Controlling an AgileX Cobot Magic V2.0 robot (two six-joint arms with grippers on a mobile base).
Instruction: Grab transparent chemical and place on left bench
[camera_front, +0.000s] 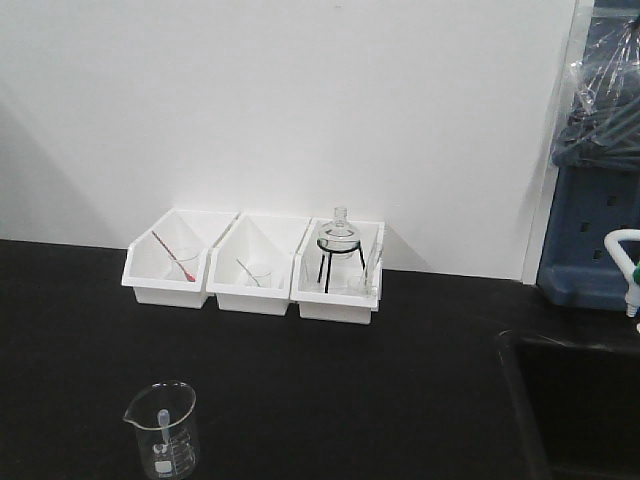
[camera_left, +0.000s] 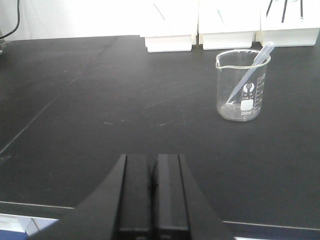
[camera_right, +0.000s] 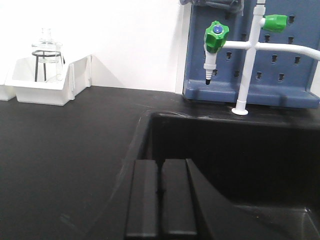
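The transparent chemical, a clear glass beaker with white marks and a pipette leaning inside, stands upright on the black left bench near its front edge. In the left wrist view the beaker is ahead and to the right of my left gripper, well apart from it. That gripper is shut with nothing in it. My right gripper is shut and empty too, hovering over the near left rim of the sink. Neither gripper appears in the front view.
Three white bins line the wall; the right one holds a round flask on a black wire stand, the others small cups with sticks. A sunken sink, a white tap with green knobs and a blue pegboard rack are at the right.
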